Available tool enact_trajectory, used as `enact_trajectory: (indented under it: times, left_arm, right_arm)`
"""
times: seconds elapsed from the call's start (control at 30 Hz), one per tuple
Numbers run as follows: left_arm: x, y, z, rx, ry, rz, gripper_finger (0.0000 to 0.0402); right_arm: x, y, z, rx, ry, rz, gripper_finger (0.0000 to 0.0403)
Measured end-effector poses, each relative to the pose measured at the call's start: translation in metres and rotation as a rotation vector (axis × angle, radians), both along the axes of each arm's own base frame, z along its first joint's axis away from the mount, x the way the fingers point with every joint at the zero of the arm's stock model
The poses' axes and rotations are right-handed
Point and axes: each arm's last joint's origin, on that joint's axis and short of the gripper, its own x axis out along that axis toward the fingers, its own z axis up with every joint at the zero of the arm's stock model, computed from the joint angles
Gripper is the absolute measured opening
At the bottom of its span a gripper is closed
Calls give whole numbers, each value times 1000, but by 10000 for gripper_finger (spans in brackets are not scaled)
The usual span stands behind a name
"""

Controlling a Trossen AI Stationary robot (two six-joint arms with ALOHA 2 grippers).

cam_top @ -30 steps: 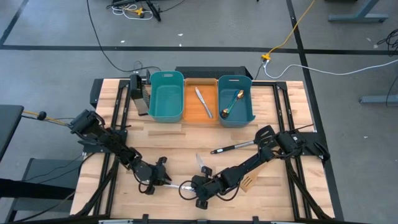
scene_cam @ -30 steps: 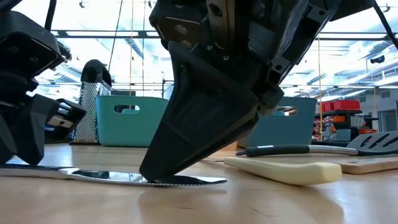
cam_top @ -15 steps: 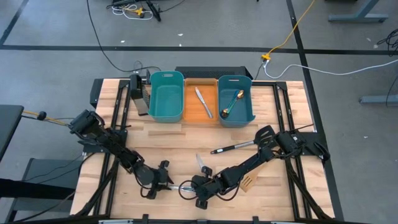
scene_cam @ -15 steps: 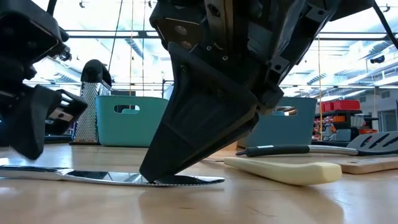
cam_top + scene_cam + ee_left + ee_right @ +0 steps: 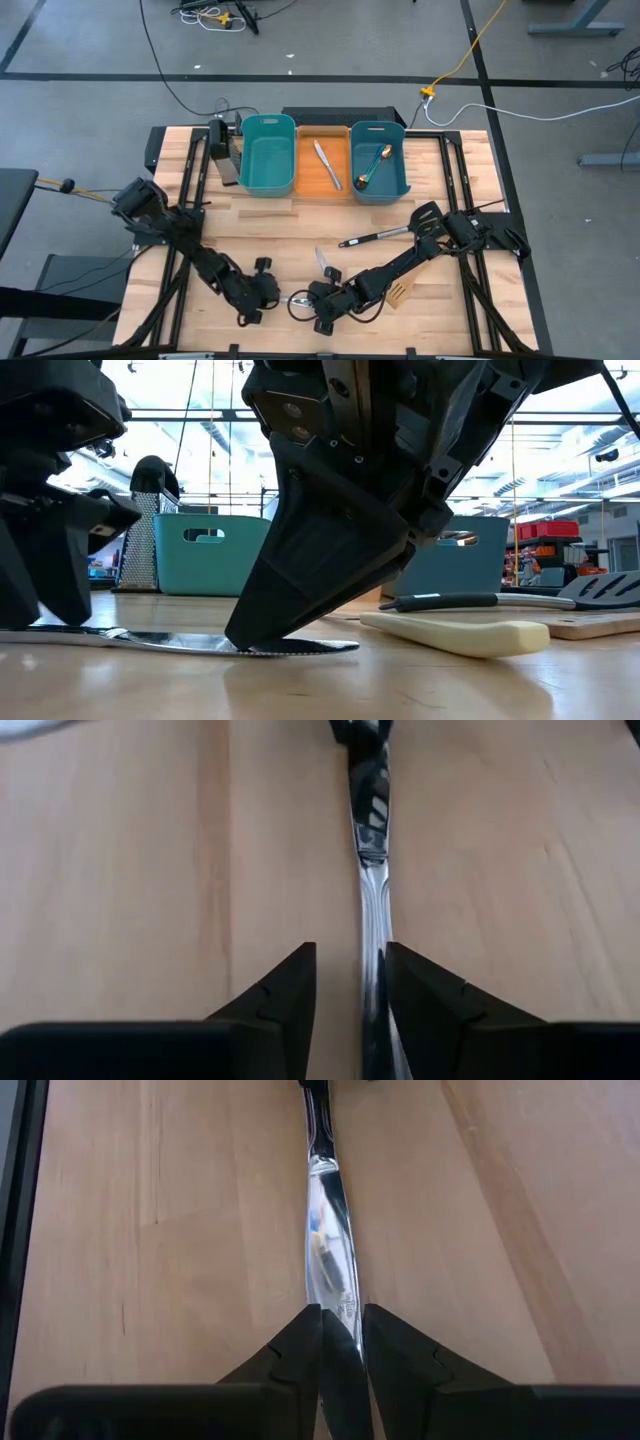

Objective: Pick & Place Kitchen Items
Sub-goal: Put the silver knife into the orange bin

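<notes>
Pale wooden table (image 5: 300, 245) in an open workshop, grey floor and cables beyond. Near its front edge, 1 slim silver table knife (image 5: 200, 643) lying flat, well in front of the orange plastic bin (image 5: 322, 185), which already holds another silver knife (image 5: 327, 163).

Blade end pinched between the tips of the right gripper (image 5: 340, 1330), fingers clamped on the blade and pressed down against the wood. Handle end straddled by the left gripper (image 5: 350, 980), 2 fingers set apart either side of the handle, a gap showing on 1 side, not yet squeezed.

Likely risk: 2 grippers on 1 thin, slick piece of metal. Uneven lifting could twist the knife out of the narrow pinch. Closing off-centre on the handle could skid it sideways across the table. Tips dragging on the wood could also jam.
</notes>
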Motion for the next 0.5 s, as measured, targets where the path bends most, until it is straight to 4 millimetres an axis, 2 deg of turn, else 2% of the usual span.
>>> enact_trajectory:
  times: [0.17,0.3,0.4,0.5]
  left_arm:
    - [3,-5,-8,-25,19,6,126]
    - [8,-10,-2,10,43,-3,126]
    - [8,-10,-1,44,72,0,126]
    - [10,-6,-9,45,112,26,126]
  right_arm:
    - [0,0,0,-8,-1,8,89]
    - [0,0,0,-15,-3,13,89]
    - [0,0,0,-15,-8,13,89]
    - [1,0,1,-13,-13,13,89]
